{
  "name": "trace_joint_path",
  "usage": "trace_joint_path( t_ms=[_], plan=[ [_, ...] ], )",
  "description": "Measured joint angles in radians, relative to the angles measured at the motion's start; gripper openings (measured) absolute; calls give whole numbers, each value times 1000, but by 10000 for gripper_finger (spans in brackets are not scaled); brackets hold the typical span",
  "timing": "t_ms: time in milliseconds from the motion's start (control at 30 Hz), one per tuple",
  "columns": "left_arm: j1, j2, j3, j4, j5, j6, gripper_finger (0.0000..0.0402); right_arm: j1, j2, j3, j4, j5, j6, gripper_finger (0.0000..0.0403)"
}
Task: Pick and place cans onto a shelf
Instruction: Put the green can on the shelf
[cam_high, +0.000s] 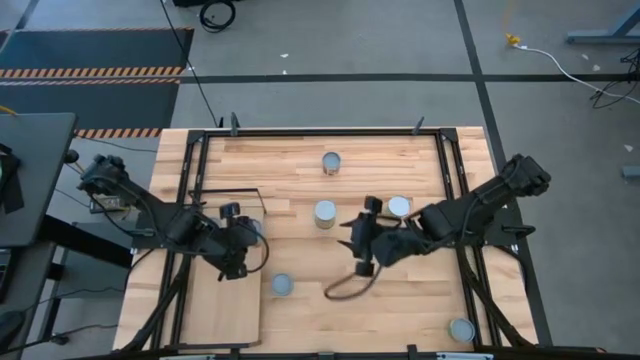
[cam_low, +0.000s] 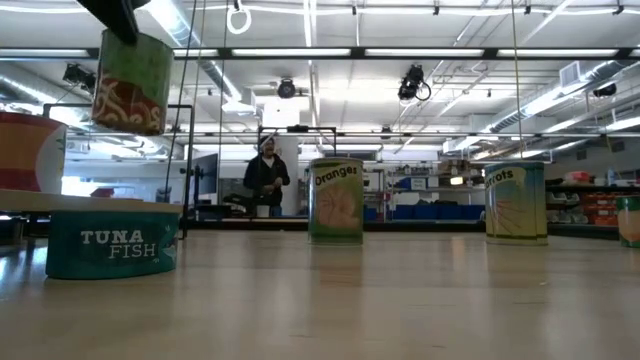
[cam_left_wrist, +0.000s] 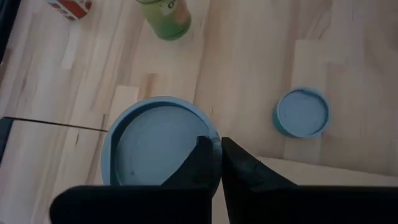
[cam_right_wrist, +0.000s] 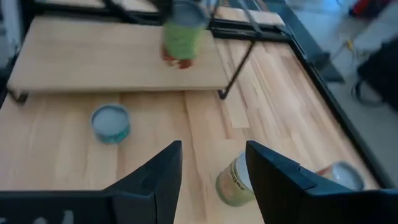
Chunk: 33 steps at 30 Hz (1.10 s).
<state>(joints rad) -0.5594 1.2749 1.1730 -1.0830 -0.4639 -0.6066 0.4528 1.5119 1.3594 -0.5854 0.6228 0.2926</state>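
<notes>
My left gripper is shut on a can with a blue-grey lid and a green, red-patterned label. It hangs in the air over the far end of the shelf, a pale board with a black wire frame. My right gripper hovers open at mid-table and touches nothing. A flat tuna can stands on its base beside the board. An oranges can stands beyond my right gripper's fingers. My left gripper pinches the can's top rim at one side, one finger over the lid and the other outside the wall. The fingers come from above, slanting down. The can hangs below them, lifted clear and slightly tilted.
More cans stand on the planked table: at the far middle, by my right arm and at the near right corner. An orange-striped can shows on the board in the low view. A black frame rims the table.
</notes>
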Motion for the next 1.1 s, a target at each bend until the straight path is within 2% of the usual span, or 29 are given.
trace_joint_path(
  t_ms=[167, 300, 533, 833, 967, 1100],
  plan=[
    [1, -15, -124, 66, 22, -12, 15, -54, 5, 0, 2, -70, 53, 181],
    [-2, -46, -224, 144, 76, -43, 15, -57, 8, 0, 5, -69, 56, 174],
    [5, -82, -267, 79, -63, -166, 16, -35, 8, 0, 9, -13, 64, 177],
    [35, -95, -334, 105, -70, -252, 17, -58, 8, 0, 36, 12, 31, 185],
    [42, -93, -336, 125, -76, -239, 36, -58, 8, 0, 39, 14, 29, 189],
    [61, -93, -336, 108, -75, -242, 84, -58, 8, 0, 39, 14, 30, 202]
  ],
)
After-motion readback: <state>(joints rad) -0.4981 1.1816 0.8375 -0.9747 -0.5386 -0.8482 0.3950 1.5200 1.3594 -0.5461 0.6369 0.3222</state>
